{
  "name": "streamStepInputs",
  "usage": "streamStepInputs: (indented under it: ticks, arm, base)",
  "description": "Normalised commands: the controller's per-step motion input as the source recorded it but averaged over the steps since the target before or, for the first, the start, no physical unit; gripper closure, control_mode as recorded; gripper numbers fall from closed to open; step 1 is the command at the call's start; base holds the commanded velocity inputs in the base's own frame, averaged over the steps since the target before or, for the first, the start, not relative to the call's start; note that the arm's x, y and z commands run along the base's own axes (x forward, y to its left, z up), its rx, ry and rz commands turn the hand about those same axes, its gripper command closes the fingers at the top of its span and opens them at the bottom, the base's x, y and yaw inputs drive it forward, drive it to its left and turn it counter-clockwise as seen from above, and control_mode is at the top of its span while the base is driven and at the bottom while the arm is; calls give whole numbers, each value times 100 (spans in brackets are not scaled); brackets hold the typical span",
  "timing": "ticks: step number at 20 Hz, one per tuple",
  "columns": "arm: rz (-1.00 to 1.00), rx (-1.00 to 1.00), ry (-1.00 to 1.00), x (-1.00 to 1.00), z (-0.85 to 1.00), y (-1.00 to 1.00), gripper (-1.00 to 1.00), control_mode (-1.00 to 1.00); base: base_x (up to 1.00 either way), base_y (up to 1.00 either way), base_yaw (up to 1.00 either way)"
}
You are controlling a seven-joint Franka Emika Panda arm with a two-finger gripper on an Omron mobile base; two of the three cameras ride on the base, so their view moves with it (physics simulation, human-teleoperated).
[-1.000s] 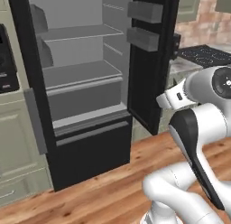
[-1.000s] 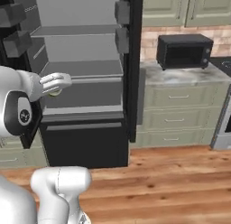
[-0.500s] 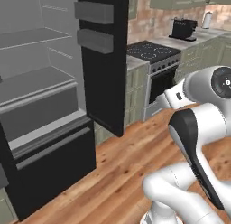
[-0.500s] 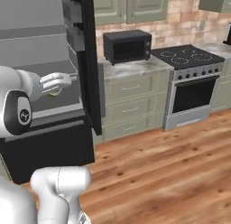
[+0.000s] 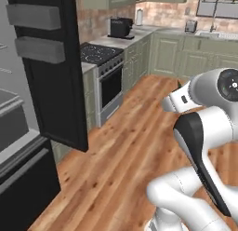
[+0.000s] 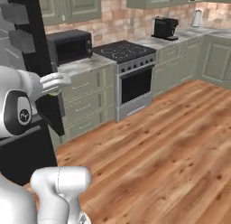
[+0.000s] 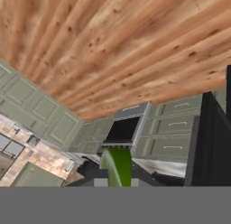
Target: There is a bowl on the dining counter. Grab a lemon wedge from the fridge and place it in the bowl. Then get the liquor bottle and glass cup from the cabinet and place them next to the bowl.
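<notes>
The gripper point(image 7: 115, 181) pinches a lemon wedge point(image 7: 116, 165), a smooth green curved sliver whose long axis runs along the fingers, its tip pointing away from the hand toward the steel-fronted stove point(image 7: 124, 129). The plank wood floor point(image 7: 113, 47) lies beyond. The black fridge door point(image 5: 51, 67) stands open.

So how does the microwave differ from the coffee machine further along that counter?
The microwave is a wide, low black box with a front door window; the coffee machine is narrower and taller for its width. The microwave sits left of the stove, near the open fridge door; the coffee machine sits right of the stove, toward the corner. Both are dark appliances standing on the counter against the brick wall.
</notes>
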Motion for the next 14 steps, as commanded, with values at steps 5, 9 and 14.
streamStepInputs:
  ticks: [5, 9, 14]
  arm:
    - [0, 0, 0, 0, 0, 0, 100, 100]
    - [0, 0, 0, 0, 0, 0, 100, 100]
    - [0, 0, 0, 0, 0, 0, 100, 100]
  base:
    - [-39, 0, -54]
    - [-37, -3, -52]
    - [-29, -12, -49]
